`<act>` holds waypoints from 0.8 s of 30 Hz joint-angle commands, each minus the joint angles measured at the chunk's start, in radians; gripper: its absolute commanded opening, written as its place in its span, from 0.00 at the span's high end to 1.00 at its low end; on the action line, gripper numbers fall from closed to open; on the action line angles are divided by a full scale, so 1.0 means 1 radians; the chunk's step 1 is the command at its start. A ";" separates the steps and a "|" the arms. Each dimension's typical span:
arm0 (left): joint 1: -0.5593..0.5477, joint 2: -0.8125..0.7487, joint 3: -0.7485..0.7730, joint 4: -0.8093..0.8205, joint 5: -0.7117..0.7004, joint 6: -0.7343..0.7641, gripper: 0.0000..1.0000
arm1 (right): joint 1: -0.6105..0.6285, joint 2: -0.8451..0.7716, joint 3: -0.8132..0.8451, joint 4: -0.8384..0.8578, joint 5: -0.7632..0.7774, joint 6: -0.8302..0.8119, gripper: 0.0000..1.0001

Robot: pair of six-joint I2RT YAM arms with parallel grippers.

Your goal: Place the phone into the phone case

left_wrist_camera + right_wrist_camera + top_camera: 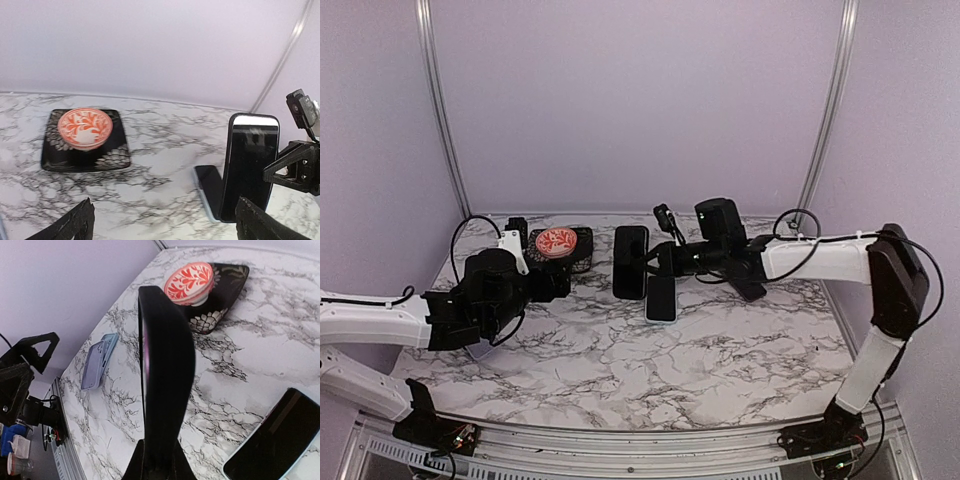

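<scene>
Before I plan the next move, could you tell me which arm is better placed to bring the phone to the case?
Right. The right gripper is shut on the upright phone, while the left gripper is open and empty. The case lies flat on the table.

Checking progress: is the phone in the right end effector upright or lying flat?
Upright: the phone stands on end, long side vertical, clamped by the right end effector.

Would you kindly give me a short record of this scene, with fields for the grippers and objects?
right gripper: shut on phone, held upright
left gripper: open, empty
phone case: flat on table, apart from both phones
second phone: flat on table, beside the held one
bowl: on black plate
</scene>
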 commanded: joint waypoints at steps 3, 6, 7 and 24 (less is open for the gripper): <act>0.048 -0.052 0.003 -0.155 -0.154 -0.034 0.01 | -0.043 0.337 0.289 0.004 -0.223 0.239 1.00; 0.071 -0.059 0.009 -0.156 -0.148 -0.015 0.01 | -0.047 0.437 0.363 0.012 -0.264 0.285 1.00; 0.079 -0.058 0.011 -0.156 -0.144 -0.013 0.01 | -0.052 0.465 0.388 0.000 -0.266 0.291 1.00; 0.215 0.011 0.013 0.000 0.440 -0.016 0.01 | -0.042 0.387 0.397 0.021 -0.481 -0.020 1.00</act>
